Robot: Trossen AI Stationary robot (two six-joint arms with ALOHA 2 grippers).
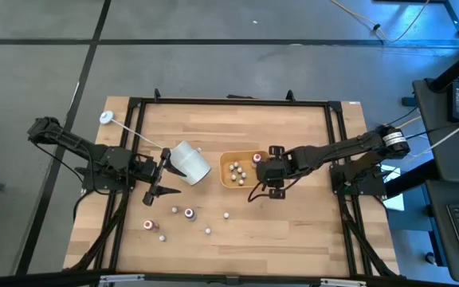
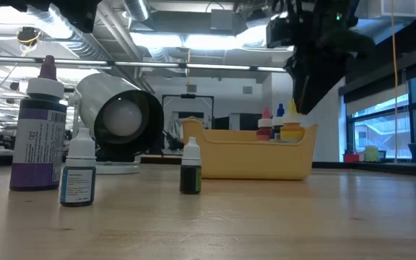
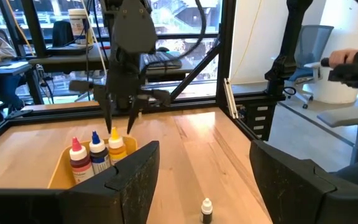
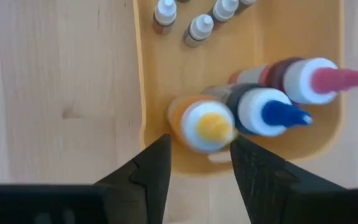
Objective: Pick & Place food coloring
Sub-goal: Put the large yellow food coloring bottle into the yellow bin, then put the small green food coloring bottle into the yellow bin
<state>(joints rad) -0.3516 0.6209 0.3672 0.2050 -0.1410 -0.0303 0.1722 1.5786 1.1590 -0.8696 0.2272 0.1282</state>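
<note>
While parted, the right tool [image 4: 197, 165] hovers over the yellow-capped bottle [image 4: 205, 126].

Right gripper [image 1: 256, 186] points straight down, fingers parted, holding nothing. Left gripper [image 1: 156, 177] sits low and level, fingers spread wide, empty.

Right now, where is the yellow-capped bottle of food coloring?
The yellow-capped bottle stands upright inside the orange tray, against its wall, beside the blue-capped bottle, directly below the right gripper, whose fingers are apart above it.

The white cup [image 2: 118, 119] hides the orange tray's [image 2: 251, 155] left end.
</note>
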